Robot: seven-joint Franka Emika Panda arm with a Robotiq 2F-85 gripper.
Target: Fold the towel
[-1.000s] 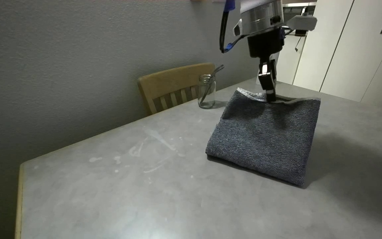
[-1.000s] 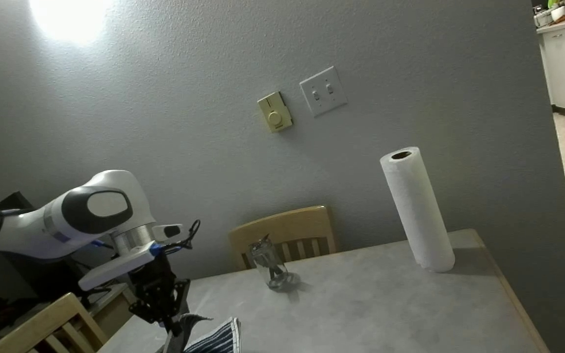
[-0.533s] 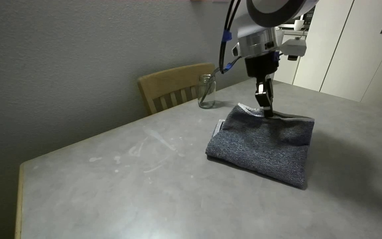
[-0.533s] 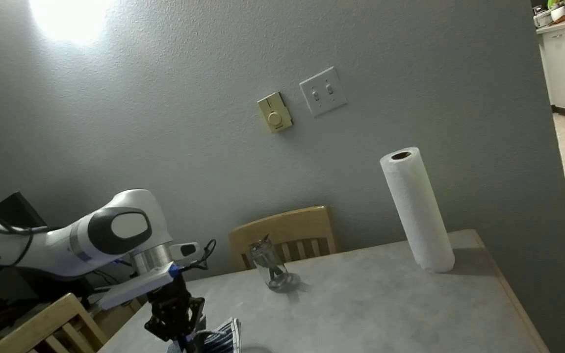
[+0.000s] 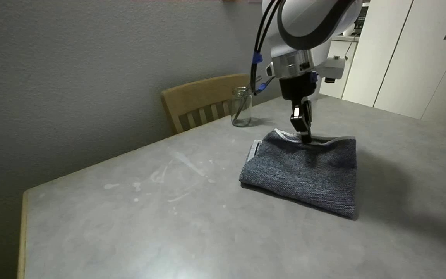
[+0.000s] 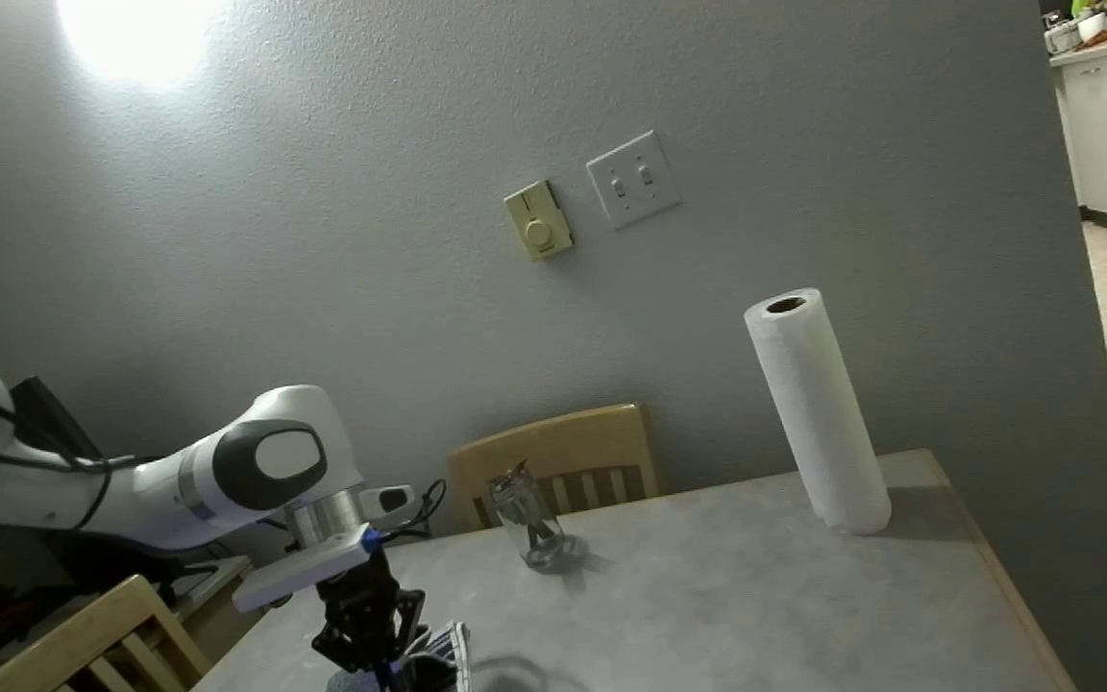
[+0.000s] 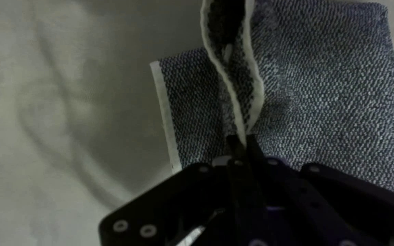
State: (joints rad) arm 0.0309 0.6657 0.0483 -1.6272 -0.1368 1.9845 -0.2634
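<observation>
The gripper [image 7: 242,140] is lower than 1 second ago, and the top of the towel [image 5: 300,178] has come down too, so a pale-edged layer underneath peeks out. The 2 jaws are squeezed together on the towel's edge. The towel sits doubled over on the table [image 5: 130,232], bumpy and grey-blue. The table is grey and flat. A clear glass jar [image 5: 241,112] stands near a wooden chair [image 5: 203,93]. In an exterior view, a white paper roll [image 6: 818,413] stands by the grey wall [image 6: 371,240].
</observation>
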